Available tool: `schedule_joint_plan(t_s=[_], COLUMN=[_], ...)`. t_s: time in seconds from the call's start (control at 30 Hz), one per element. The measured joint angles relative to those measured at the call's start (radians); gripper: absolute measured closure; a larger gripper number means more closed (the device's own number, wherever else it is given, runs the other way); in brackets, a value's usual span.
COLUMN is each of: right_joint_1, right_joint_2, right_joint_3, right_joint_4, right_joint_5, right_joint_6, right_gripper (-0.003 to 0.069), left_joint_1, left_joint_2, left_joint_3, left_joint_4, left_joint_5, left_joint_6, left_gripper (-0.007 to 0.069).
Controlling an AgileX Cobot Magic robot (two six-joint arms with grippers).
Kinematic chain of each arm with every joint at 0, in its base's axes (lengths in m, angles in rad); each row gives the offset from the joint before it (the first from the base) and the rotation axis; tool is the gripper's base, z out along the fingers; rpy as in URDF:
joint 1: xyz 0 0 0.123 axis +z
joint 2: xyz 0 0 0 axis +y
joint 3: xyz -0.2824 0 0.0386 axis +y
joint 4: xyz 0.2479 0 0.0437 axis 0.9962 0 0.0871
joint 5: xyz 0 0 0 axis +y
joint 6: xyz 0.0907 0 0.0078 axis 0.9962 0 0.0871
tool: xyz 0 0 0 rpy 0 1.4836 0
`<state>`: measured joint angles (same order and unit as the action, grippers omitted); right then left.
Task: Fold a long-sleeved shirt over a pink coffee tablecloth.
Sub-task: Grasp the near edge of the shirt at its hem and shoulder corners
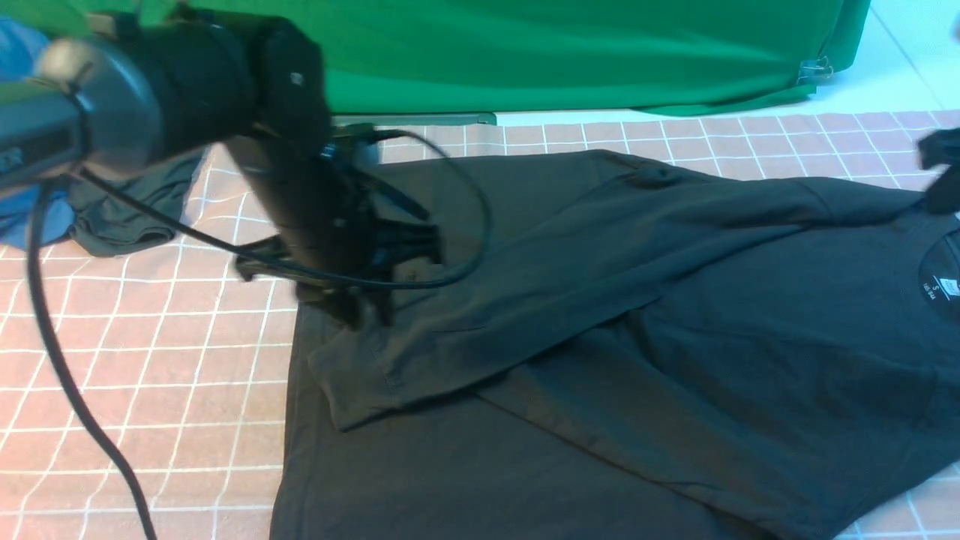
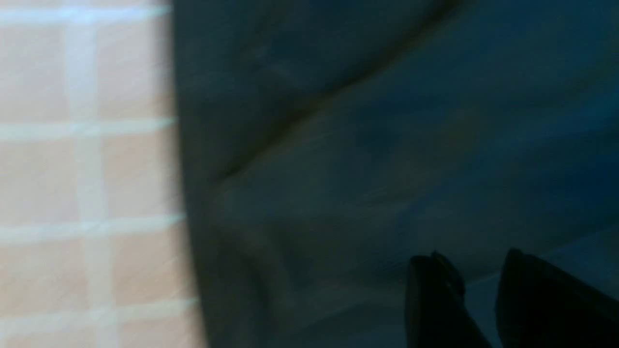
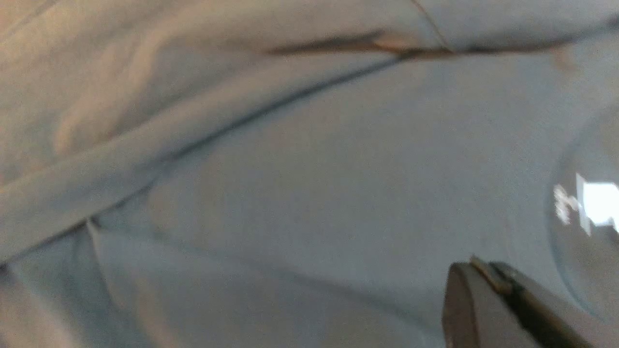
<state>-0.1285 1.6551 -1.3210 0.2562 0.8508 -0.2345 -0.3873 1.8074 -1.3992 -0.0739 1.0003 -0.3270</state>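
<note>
The black long-sleeved shirt (image 1: 675,337) lies spread on the pink coffee tablecloth (image 1: 150,360), neck to the right. One sleeve (image 1: 525,300) is folded diagonally across the body, with its cuff near the hem. My left gripper (image 1: 360,311) hangs just over that cuff end. In the left wrist view the left gripper (image 2: 478,270) is open, with only shirt fabric (image 2: 362,145) behind the gap. My right gripper (image 1: 941,176) is blurred at the frame's right edge by the collar. In the right wrist view the right gripper (image 3: 483,275) is shut and empty above the shirt (image 3: 314,169), near the white neck label (image 3: 597,203).
A crumpled dark grey garment (image 1: 127,210) and a blue garment (image 1: 30,217) lie at the back left of the cloth. A green cloth (image 1: 562,52) hangs along the back. The left arm's cable (image 1: 75,390) trails over the left squares.
</note>
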Motion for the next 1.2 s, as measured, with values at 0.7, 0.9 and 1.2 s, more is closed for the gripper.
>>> schedule_joint_plan(t_s=[0.7,0.9,1.2], right_joint_1=[0.015,0.025,0.026], right_joint_2=[0.559,0.561,0.561], right_joint_3=[-0.345,-0.366,-0.459], right_joint_4=[0.008,0.008,0.011], right_joint_5=[-0.255,-0.296,-0.333], right_joint_6=[0.07,0.011,-0.005], right_gripper=[0.0249,0.0591,0.0585], left_joint_1=[-0.029,-0.029,-0.029], left_joint_2=[0.178,0.178,0.178], left_joint_3=[0.0,0.0,0.0], left_joint_4=[0.004,0.004,-0.001], left_joint_5=[-0.219,-0.219,-0.209], left_joint_6=[0.009,0.016,0.016], left_gripper=[0.054,0.054,0.054])
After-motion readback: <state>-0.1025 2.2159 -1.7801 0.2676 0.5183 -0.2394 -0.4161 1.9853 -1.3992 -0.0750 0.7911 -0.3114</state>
